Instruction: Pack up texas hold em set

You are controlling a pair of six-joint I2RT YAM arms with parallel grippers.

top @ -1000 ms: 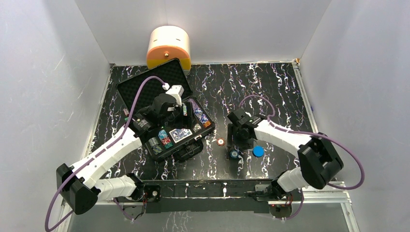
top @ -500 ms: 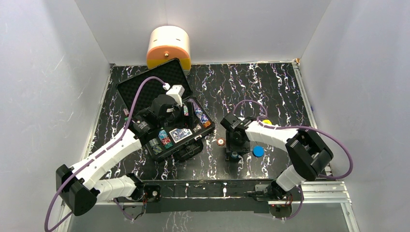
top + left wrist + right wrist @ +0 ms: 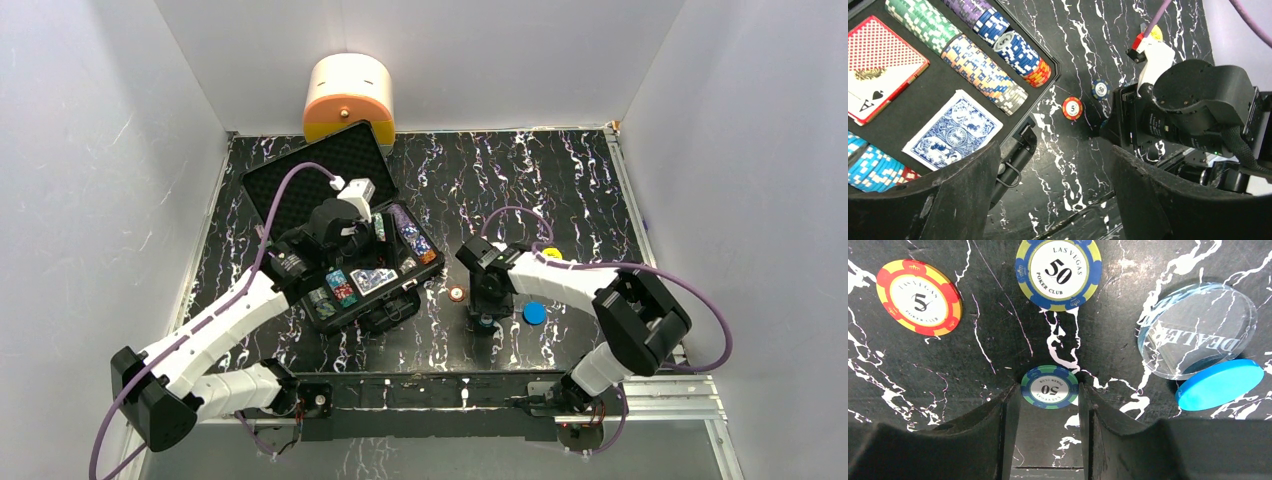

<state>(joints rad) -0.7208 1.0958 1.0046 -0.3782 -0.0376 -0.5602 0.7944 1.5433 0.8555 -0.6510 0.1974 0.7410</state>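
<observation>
Your right gripper [image 3: 1047, 399] is down at the table [image 3: 983, 345], jaws about half closed around a green-and-blue chip [image 3: 1049, 386] marked 50. The fingers [image 3: 1003, 430] flank its rim, and they are already pinching it. The chip lies flat, so an edge grip looks like the only way to lift it.

Just beyond lie a blue-and-yellow chip [image 3: 1058, 273] reading "LAS VEGAS POKER CLUB 50" and a red-and-yellow chip [image 3: 919, 297] marked 5. To the right is a clear button [image 3: 1197, 330] lettered "DEALER", with a blue disc [image 3: 1220, 384] against its edge.

Your left gripper [image 3: 1053, 165] hangs wide open and empty over the right part of the case [image 3: 923, 102], probably held there to stay out of the way. The case lies open near the loose pieces. In it are the chip rows [image 3: 980, 70], a red deck [image 3: 878, 65] showing an ace of spades, and a blue deck [image 3: 953, 130].
</observation>
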